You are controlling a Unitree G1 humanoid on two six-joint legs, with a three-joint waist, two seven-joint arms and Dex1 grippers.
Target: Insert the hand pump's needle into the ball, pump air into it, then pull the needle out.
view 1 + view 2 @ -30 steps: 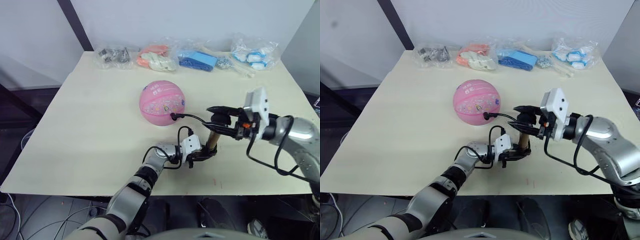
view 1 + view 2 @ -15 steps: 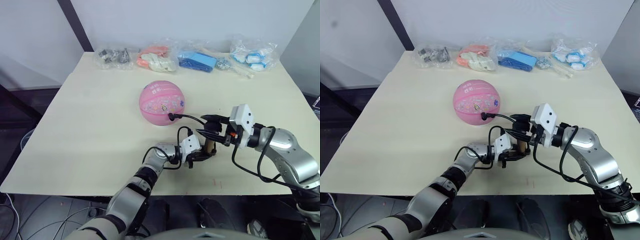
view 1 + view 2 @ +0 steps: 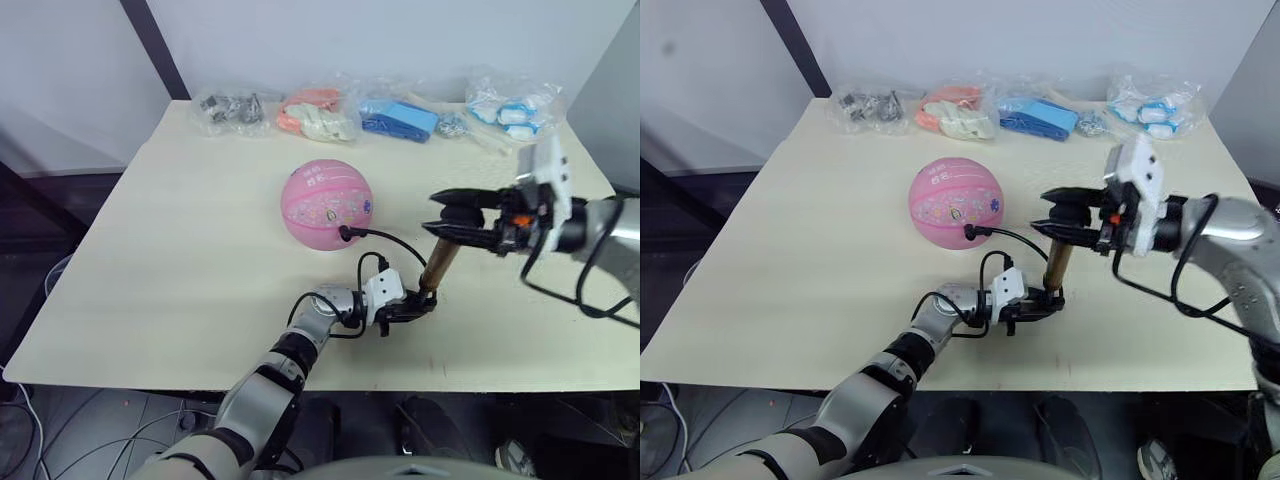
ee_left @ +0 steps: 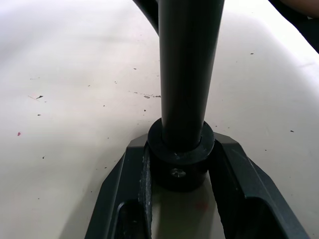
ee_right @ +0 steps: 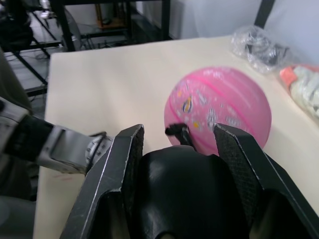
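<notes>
Left tool [image 3: 412, 308] is clenched around the black base of the pump [image 3: 437, 265], low on the surface [image 3: 180, 250]. From there the bronze barrel tilts up to the right tool [image 3: 447, 212], which grips the pump's black handle. Beyond them, the pump's thin black hose [image 3: 385, 240] curves to the pink ball [image 3: 326, 204], its tip touching the ball's near side. Bagged items [image 3: 400, 115] line the far edge.
</notes>
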